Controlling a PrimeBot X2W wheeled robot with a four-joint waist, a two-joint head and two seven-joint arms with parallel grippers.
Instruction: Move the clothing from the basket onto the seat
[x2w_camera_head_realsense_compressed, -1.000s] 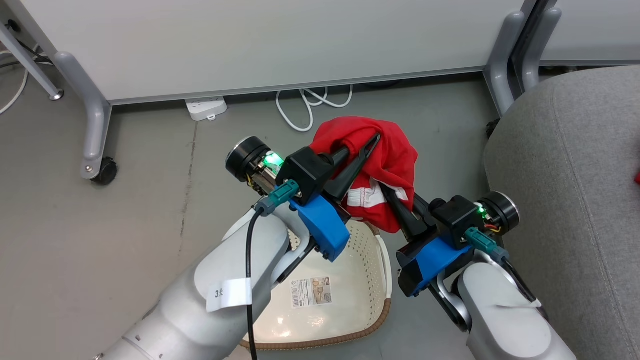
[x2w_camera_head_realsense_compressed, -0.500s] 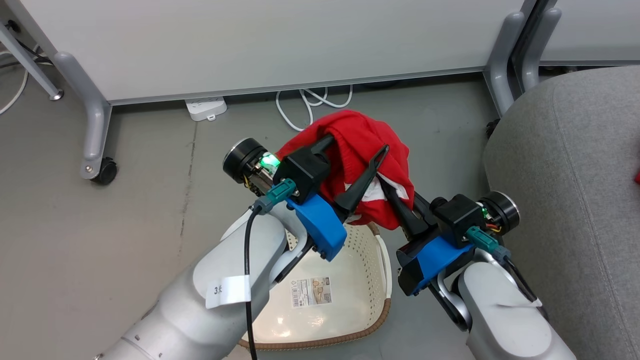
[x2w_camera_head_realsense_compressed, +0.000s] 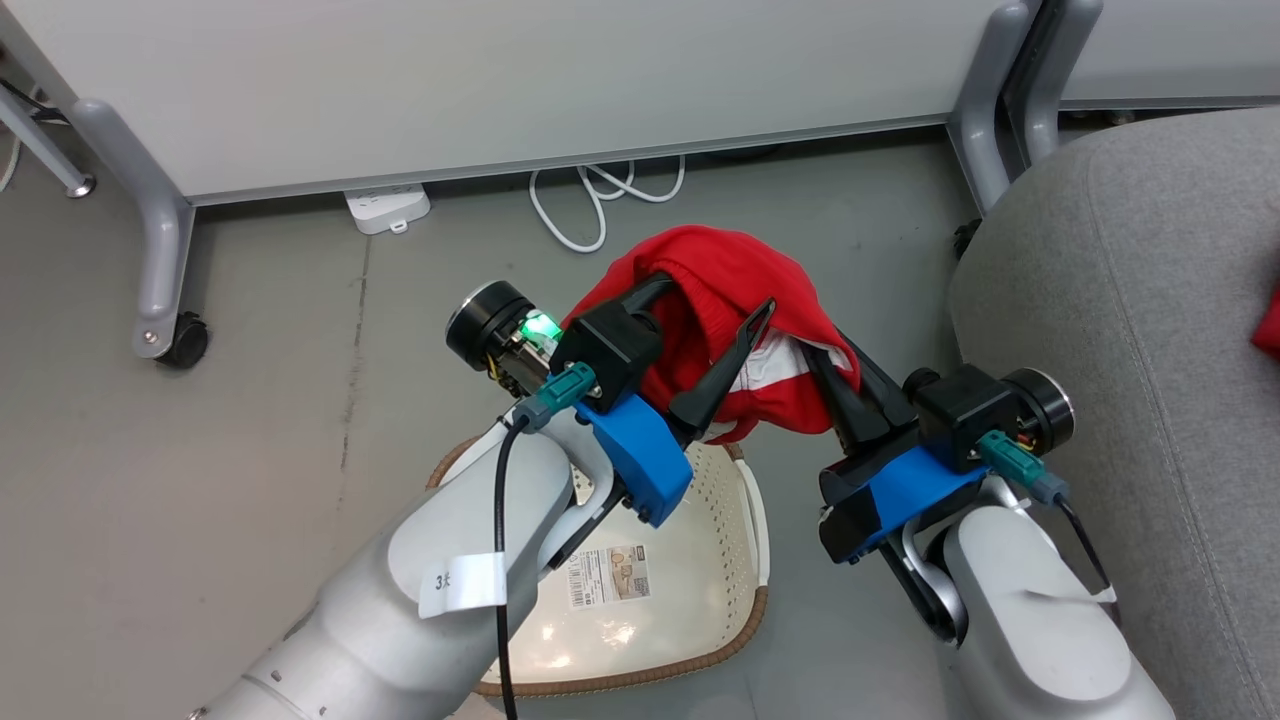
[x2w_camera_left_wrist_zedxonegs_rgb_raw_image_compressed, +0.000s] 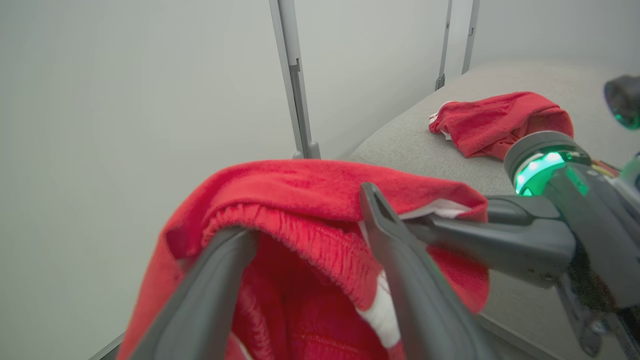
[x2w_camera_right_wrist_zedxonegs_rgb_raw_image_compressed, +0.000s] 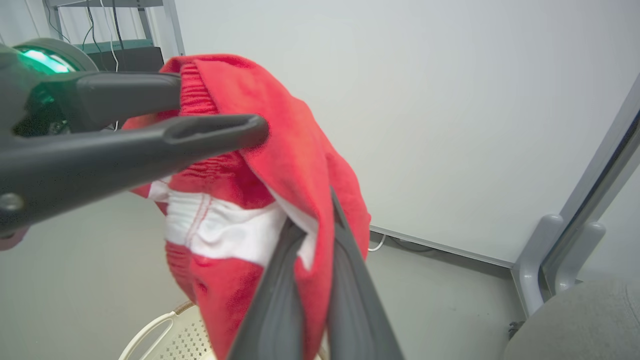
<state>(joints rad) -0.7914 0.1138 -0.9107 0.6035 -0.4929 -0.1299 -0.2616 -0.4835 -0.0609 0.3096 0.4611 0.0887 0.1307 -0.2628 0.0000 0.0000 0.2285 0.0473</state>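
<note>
A red piece of clothing (x2w_camera_head_realsense_compressed: 735, 300) with a white band hangs in the air above the far end of the cream basket (x2w_camera_head_realsense_compressed: 690, 590). My right gripper (x2w_camera_head_realsense_compressed: 815, 350) is shut on its right edge; the pinch shows in the right wrist view (x2w_camera_right_wrist_zedxonegs_rgb_raw_image_compressed: 315, 225). My left gripper (x2w_camera_head_realsense_compressed: 708, 300) stands open, and the fabric drapes over its far finger (x2w_camera_left_wrist_zedxonegs_rgb_raw_image_compressed: 220, 270) while the near finger (x2w_camera_left_wrist_zedxonegs_rgb_raw_image_compressed: 395, 240) is bare. The grey seat (x2w_camera_head_realsense_compressed: 1130, 330) lies to the right. A second red garment (x2w_camera_left_wrist_zedxonegs_rgb_raw_image_compressed: 495, 120) rests on the seat (x2w_camera_left_wrist_zedxonegs_rgb_raw_image_compressed: 415, 145).
A white panel on grey legs (x2w_camera_head_realsense_compressed: 150, 230) with castors runs along the far side; another leg (x2w_camera_head_realsense_compressed: 985, 130) stands by the seat's corner. A power strip (x2w_camera_head_realsense_compressed: 388, 208) and a white cable (x2w_camera_head_realsense_compressed: 590, 195) lie on the floor beneath it.
My left gripper has gone from shut on the clothing to open, with the fabric now draped over one finger. The right gripper has carried its end slightly right; the camera shifted a little.
</note>
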